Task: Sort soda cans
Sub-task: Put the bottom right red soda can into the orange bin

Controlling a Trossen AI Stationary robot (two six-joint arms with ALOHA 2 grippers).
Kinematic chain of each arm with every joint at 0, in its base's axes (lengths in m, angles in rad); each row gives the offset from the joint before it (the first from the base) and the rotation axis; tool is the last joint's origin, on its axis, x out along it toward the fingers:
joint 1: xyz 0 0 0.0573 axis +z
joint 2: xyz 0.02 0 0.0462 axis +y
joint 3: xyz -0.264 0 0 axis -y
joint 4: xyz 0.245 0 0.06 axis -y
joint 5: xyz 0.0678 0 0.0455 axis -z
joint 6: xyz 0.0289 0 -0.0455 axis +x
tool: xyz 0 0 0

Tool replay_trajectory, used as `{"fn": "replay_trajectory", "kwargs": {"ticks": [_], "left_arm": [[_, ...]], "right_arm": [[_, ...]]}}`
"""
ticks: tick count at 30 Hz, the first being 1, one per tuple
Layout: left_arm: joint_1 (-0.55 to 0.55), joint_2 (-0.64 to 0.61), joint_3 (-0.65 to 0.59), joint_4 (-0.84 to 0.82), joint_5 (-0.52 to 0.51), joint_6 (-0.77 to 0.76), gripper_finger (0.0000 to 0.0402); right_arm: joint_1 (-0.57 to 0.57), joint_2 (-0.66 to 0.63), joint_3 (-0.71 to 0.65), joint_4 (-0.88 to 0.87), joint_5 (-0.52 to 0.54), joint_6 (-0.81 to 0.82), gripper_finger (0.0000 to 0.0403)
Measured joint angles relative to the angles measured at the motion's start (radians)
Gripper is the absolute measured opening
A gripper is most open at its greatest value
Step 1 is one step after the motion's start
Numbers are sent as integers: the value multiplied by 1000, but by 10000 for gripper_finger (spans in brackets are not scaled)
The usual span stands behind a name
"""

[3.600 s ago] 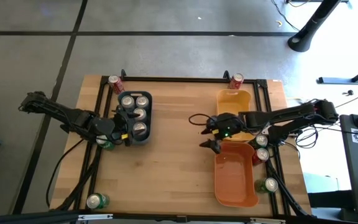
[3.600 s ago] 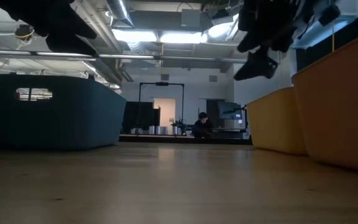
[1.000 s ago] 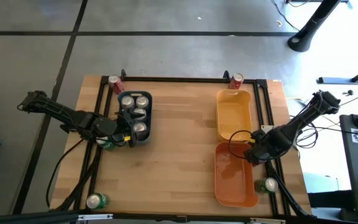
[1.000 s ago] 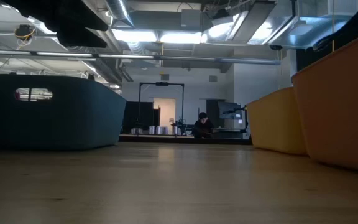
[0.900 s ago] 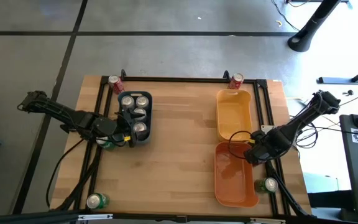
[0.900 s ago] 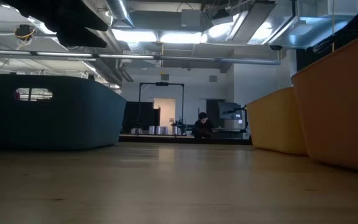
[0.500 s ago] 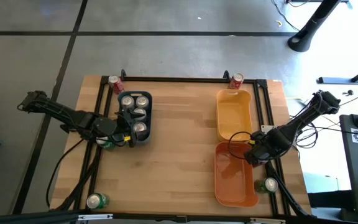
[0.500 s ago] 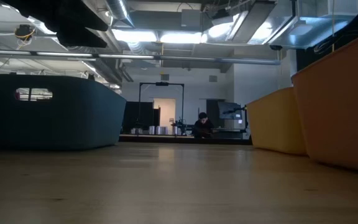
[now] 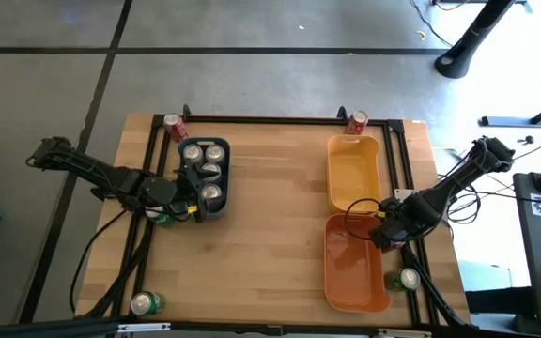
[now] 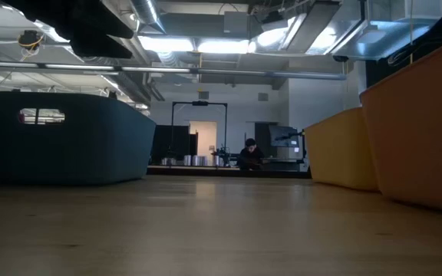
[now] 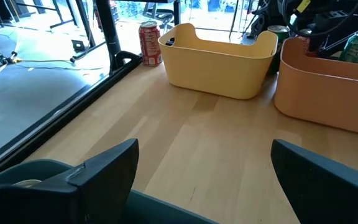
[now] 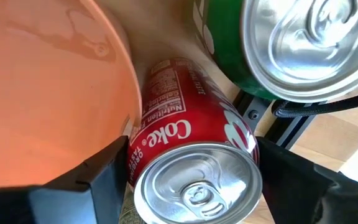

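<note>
My right gripper (image 9: 386, 232) is down between the orange bin (image 9: 350, 268) and the table's right rail, shut on a red soda can (image 12: 185, 130) that stands upright. A green can (image 12: 291, 43) stands right beside the red one. My left gripper (image 9: 192, 201) is open and empty above the near end of the blue-grey bin (image 9: 222, 178), which holds several silver cans (image 9: 211, 172). Red cans stand at the far edge (image 9: 172, 125) (image 9: 357, 121). Green cans stand near the front edge (image 9: 146, 303) (image 9: 407, 279). My right gripper has the red can's body just under its top rim (image 12: 143, 155), pinched between the two fingers (image 12: 104, 180), one on each side. The fingers come from above, slanting down. The can is upright; its foot is hidden, so whether it is lifted cannot be told.
The yellow bin (image 9: 353, 174) stands behind the orange bin, both without cans. Black rails (image 9: 252, 119) frame the tabletop. Another green can (image 9: 162, 218) lies by the left arm. Bare wood (image 9: 270, 216) lies between the bins. A person (image 10: 249, 153) sits far back in the room.
My right gripper has closed on the red can in the last second. Since the oldest frame, my right gripper has gone from above the bare wood left of the yellow and orange bins toward the table's right edge and down to the red can.
</note>
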Motion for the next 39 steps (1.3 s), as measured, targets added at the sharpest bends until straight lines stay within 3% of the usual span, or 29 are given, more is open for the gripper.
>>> {"fn": "replay_trajectory", "kwargs": {"ticks": [17, 29, 39], "left_arm": [[0, 0, 0, 1, 0, 1, 353], [0, 0, 0, 1, 0, 8, 353], [0, 0, 0, 1, 0, 13, 353]], "right_arm": [[0, 1, 222, -167, -81, -7, 288], [-1, 0, 396, -162, -39, -47, 290], [-2, 50, 401, -108, 195, -160, 291]]}}
